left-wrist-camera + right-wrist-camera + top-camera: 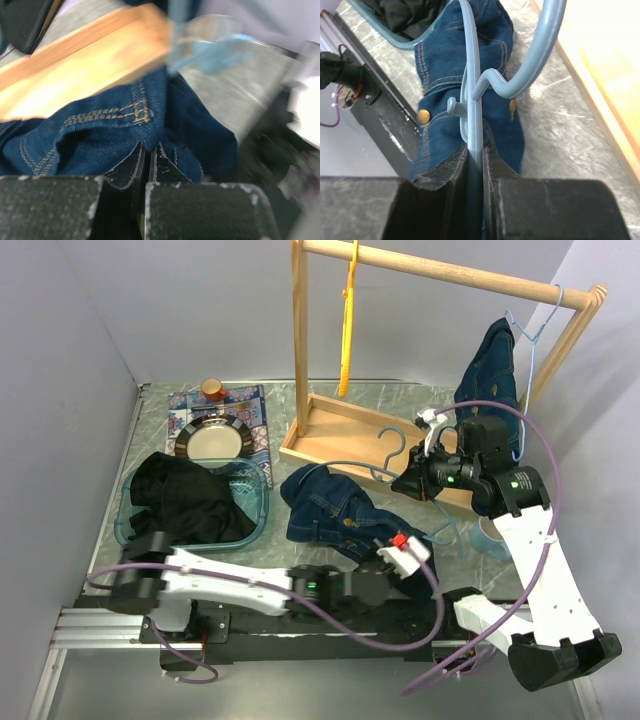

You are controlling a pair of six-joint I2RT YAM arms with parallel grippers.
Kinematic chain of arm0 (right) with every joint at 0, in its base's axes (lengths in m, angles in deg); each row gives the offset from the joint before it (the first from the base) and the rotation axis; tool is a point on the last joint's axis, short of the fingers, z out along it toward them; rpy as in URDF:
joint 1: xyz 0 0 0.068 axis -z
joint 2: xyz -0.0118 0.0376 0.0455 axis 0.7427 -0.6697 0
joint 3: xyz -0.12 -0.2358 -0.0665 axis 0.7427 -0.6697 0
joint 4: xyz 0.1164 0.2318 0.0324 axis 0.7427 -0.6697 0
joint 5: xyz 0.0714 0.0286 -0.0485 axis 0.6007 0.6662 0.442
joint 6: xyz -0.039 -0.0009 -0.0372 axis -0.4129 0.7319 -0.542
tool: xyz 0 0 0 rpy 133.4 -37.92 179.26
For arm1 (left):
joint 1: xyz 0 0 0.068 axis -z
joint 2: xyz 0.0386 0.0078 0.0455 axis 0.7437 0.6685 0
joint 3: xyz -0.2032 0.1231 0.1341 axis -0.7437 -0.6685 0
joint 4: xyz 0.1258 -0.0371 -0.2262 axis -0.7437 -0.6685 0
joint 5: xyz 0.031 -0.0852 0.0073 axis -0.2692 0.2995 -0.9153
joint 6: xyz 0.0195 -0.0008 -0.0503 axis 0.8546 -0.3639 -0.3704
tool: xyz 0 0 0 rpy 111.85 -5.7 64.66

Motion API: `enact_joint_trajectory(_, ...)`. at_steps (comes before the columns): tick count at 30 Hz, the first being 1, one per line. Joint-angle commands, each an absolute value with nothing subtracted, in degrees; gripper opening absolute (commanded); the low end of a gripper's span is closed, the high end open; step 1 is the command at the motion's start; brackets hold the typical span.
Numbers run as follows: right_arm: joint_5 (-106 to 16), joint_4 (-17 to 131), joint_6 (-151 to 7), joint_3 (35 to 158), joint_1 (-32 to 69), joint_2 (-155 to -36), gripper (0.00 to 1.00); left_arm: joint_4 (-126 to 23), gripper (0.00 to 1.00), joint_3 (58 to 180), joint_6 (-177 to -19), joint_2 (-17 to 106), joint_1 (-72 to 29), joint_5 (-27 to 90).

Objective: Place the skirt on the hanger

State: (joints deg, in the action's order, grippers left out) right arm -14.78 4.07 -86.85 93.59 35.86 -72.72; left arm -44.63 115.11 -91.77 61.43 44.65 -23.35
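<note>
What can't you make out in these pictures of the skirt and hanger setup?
Left wrist view: motion blur smears the wooden rack base and everything along the right edge.
Top view: the left hand hides its fingertips under its own body, so its pinch on the skirt is unseen there.
Right wrist view: the hanger runs off the top edge, and the right hand covers its lower end.

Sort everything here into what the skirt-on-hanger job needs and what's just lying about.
Job in hand:
- denim skirt, pinched by the left gripper
- blue hanger, clamped in the right gripper

Lying about:
- teal tub with black clothing
- plate, cup, patterned cloth
- yellow hanger and denim garment on the wooden rack
</note>
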Motion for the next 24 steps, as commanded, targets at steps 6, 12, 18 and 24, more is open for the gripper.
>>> enact_joint_trajectory(6, -21.1, 14.1, -86.9, 96.4, 36.4, -69.9, 0.0, -51.1, 0.01, 109.4, -87.7, 40.9, 46.9, 18.4)
enact_joint_trajectory(12, -22.3, 13.5, -87.0, 97.3, 36.4, -69.3, 0.0, -52.4, 0.01, 103.7, -90.6, 38.7, 46.9, 25.3)
enact_joint_trajectory(18, -17.5, 11.0, -88.3, 97.2, 36.4, -69.8, 0.0, -50.3, 0.75, 100.7, -95.1, 42.5, 46.3, 10.2)
enact_joint_trajectory(24, -16.7, 8.8, -92.0, 94.4, 36.3, -68.6, 0.0, -46.4, 0.97, 98.7, -97.4, 38.0, 45.6, 0.8)
